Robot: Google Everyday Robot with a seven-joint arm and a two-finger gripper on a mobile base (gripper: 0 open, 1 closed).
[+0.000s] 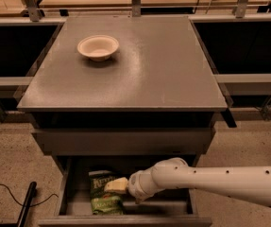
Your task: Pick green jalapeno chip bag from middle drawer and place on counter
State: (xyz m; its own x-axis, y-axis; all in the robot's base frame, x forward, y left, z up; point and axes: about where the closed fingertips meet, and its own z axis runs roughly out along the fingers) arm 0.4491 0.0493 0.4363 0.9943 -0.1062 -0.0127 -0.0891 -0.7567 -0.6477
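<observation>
The white arm (pixel 215 179) reaches in from the right, low down, and ends in the gripper (pixel 115 185), which sits inside the open middle drawer (pixel 139 220). The gripper's pale tip lies right over the green jalapeno chip bag (pixel 105 203). The bag spreads out beneath it and to its left, with the upper edge showing above the gripper and the longer green part running toward the drawer's front wall below it. The gripper overlaps the bag's right-hand middle, and it looks to be touching or just above the crinkled surface. How far open the gripper is cannot be told, nor whether it has hold of the bag. The bag lies flat on the drawer floor in the left half, and to the right of the gripper the floor is hidden under the arm's rounded wrist. Straight above the gripper is the flat grey drawer front (pixel 125 141), which is closed, and above that is the counter (pixel 144 74). Well apart from the gripper, a cream bowl (pixel 98 47) stands upright on the counter's far left part.
</observation>
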